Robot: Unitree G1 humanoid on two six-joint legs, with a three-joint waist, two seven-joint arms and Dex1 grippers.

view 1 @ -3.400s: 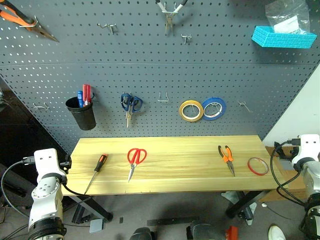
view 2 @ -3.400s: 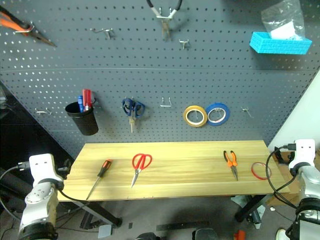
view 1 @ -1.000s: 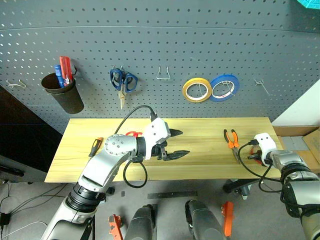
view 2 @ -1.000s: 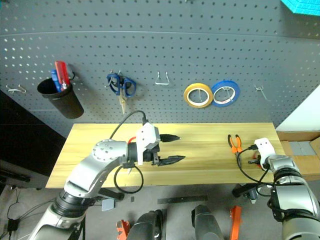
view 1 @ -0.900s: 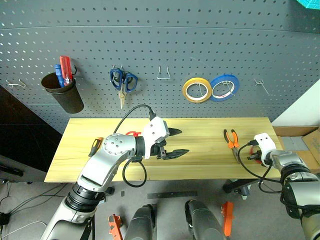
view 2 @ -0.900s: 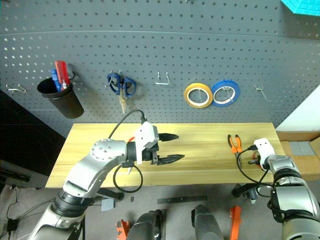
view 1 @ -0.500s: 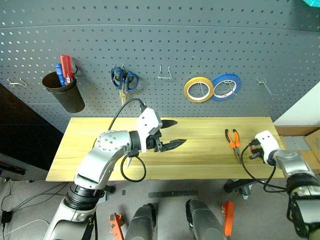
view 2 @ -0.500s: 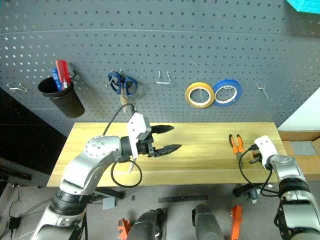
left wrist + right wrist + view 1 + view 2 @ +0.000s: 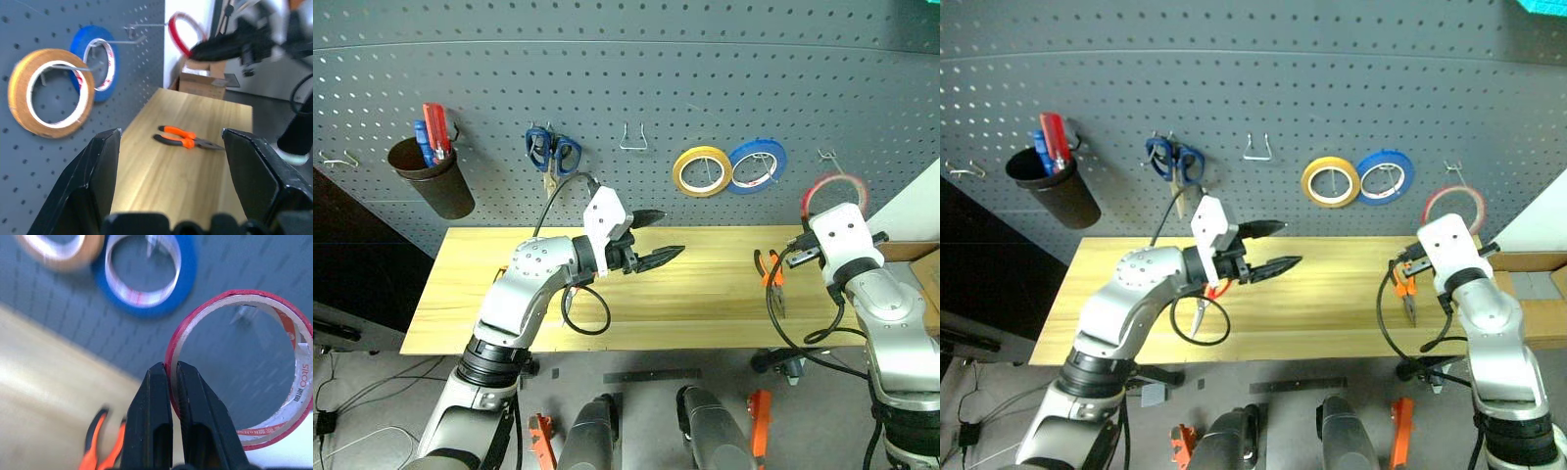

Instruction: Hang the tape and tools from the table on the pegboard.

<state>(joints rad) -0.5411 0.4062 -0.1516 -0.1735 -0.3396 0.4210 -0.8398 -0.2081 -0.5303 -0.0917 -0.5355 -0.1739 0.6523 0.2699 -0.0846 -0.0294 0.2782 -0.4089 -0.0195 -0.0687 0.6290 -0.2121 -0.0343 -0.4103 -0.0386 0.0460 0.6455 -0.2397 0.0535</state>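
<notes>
My right gripper is shut on the rim of the red tape and holds it up against the pegboard, just below an empty hook to the right of the blue roll. The orange-handled pliers lie on the table near its right end. My left gripper hovers open and empty above the table's middle, pointing right. The red-handled scissors peek out beneath the left arm. The screwdriver is hidden behind that arm.
Hanging on the pegboard are a yellow roll, a blue roll, blue-handled scissors and a black cup of pens. Another bare hook sits between the scissors and the rolls. A cardboard box stands past the table's right end.
My right gripper has lifted the red tape from the table's right end up to the pegboard. The left gripper has risen a little and stays open.
</notes>
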